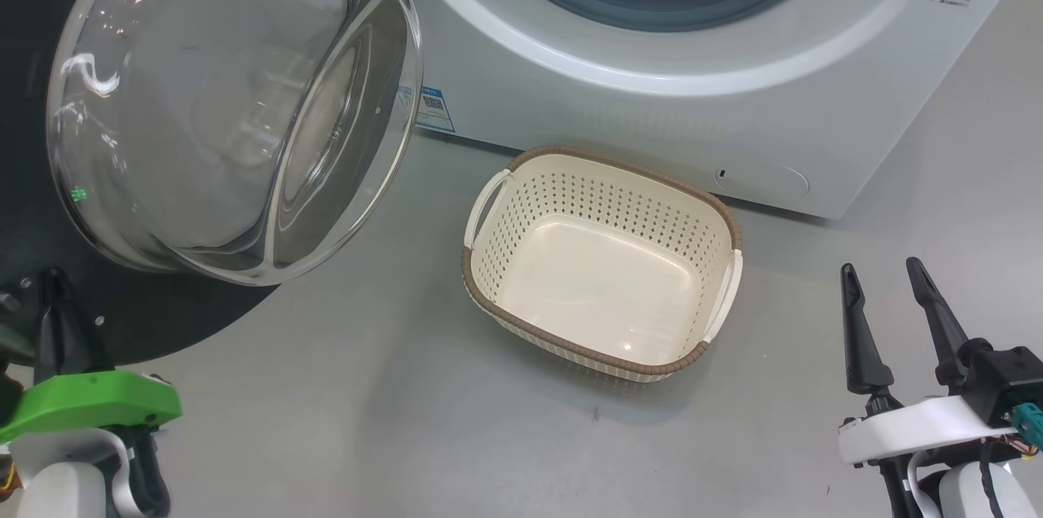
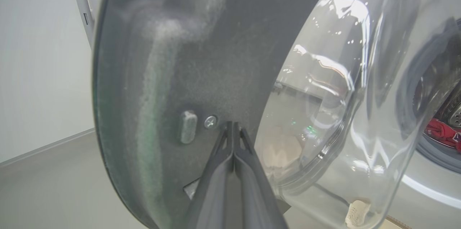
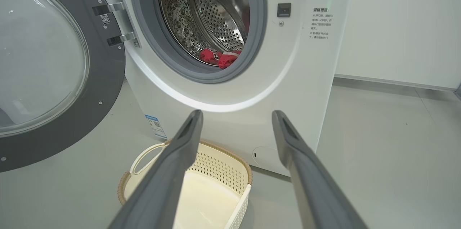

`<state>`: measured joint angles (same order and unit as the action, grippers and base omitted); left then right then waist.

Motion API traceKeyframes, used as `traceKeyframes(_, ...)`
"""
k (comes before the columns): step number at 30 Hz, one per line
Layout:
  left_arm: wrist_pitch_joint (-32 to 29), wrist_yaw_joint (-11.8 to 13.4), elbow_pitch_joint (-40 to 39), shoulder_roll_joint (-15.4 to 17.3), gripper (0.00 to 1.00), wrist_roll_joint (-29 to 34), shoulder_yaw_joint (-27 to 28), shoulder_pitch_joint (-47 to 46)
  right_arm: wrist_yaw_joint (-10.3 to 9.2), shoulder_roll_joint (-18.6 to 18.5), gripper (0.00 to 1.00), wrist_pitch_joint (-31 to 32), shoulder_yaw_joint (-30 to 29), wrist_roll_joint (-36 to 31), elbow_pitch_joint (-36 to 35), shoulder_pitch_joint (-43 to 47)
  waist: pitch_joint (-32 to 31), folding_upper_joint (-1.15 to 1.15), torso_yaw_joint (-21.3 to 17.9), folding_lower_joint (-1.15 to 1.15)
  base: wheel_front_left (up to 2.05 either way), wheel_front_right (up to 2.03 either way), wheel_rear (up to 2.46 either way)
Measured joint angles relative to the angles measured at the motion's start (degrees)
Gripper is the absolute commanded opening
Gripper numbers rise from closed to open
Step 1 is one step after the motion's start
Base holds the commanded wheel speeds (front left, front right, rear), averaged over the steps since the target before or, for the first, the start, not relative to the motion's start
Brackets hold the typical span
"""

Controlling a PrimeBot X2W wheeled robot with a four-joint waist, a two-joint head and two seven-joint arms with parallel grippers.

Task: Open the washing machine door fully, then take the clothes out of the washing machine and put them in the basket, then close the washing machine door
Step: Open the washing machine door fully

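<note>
The white washer (image 1: 652, 111) has its door (image 1: 228, 111) swung wide to the left, glass bowl bulging. The cream basket (image 1: 603, 164) sits just before it. Red clothes (image 3: 219, 58) lie in the drum (image 3: 216, 16). The left gripper (image 2: 233, 126), jaws pressed together, points at the door's dark rim. The right gripper (image 3: 236, 117) hovers to the right of the basket, jaws wide.

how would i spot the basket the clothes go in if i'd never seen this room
Find the big white front-loading washing machine with its round glass-centred door swung open. On the grey floor just in front of it sits a small cream perforated plastic basket. Its brown woven-look rim and two white side handles mark it out, and it is empty.
</note>
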<state>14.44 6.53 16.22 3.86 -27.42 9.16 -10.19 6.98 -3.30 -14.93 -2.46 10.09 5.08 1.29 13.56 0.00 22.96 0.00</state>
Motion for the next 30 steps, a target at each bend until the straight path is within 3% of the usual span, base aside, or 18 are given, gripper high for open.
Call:
traceKeyframes(17, 0.0, -0.1, -2.0, -1.5, 0.0, 4.7, 0.1, 0.2, 0.01, 0.0, 1.0, 0.0, 0.5, 0.0, 1.2, -0.6, -2.3, 0.0, 0.6, 0.0, 0.0, 0.0, 0.0)
traceKeyframes(30, 0.0, -2.9, -6.1, -1.9, 0.0, 7.6, -4.5, 6.4, 0.01, 0.2, 1.0, 0.0, 1.9, 0.3, 2.2, 0.0, -5.1, 0.0, 0.7, 0.0, 0.0, 0.0, 0.0)
